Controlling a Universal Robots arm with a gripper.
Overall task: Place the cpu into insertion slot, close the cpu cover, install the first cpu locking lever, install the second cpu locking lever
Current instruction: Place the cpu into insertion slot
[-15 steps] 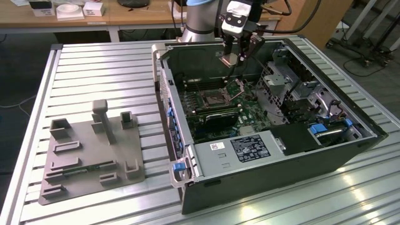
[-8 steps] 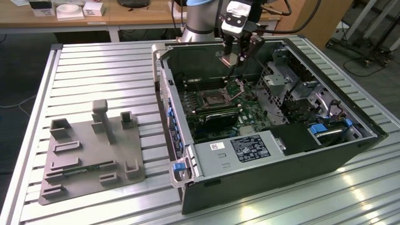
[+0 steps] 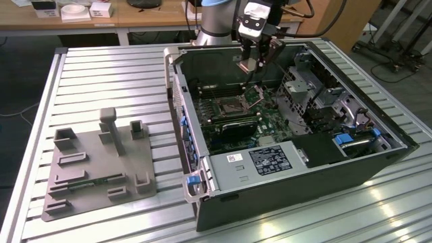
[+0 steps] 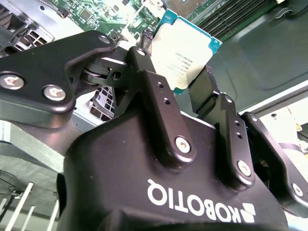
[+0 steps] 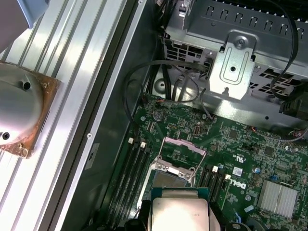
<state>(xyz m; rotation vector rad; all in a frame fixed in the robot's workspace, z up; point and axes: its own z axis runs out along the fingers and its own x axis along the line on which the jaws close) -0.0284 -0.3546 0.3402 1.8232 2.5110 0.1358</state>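
Observation:
My gripper point(image 3: 252, 65) is shut on the cpu point(image 3: 247, 65), a pale square chip held flat over the open black computer case point(image 3: 297, 187). In the second wrist view the cpu point(image 4: 188, 47) sits clamped between two black fingers point(image 4: 150, 72). In the first wrist view the cpu point(image 5: 179, 211) hovers just short of the insertion slot point(image 5: 169, 179), whose cpu cover point(image 5: 185, 145) stands tilted open beyond it. From the exterior view, the insertion slot point(image 3: 228, 108) lies on the green board, below and to the exterior view's left of the gripper, with the raised cpu cover point(image 3: 256, 94) beside it.
Long black memory slots point(image 5: 129, 168) flank the socket. A metal drive cage point(image 3: 304, 86) stands inside the case on the exterior view's right. A grey fixture plate point(image 3: 94, 172) with upright blocks lies on the slatted aluminium table point(image 3: 108, 81) to the exterior view's left.

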